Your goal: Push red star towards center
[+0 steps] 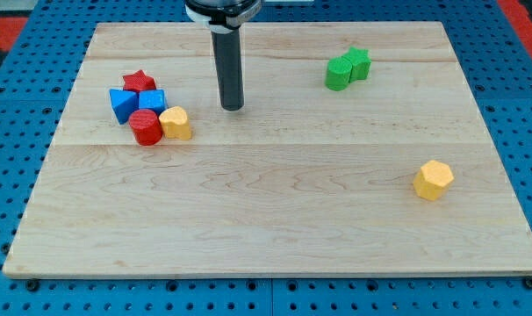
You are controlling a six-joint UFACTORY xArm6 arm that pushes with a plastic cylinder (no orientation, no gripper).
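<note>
The red star point(140, 82) lies at the view's upper left of the wooden board point(275, 219), at the top of a tight cluster. Below it sit two blue blocks, one point(122, 104) on the left and one point(154, 100) on the right, then a red cylinder point(146, 127) and a yellow block point(176, 123). My tip point(233, 107) rests on the board to the right of this cluster, apart from it, about level with the blue blocks. The rod rises straight up from it to the view's top edge.
Two green blocks, one point(339, 73) on the left and one point(359, 63) on the right, touch each other at the view's upper right. A yellow hexagonal block point(434, 179) sits alone at the right. A blue perforated table point(11, 132) surrounds the board.
</note>
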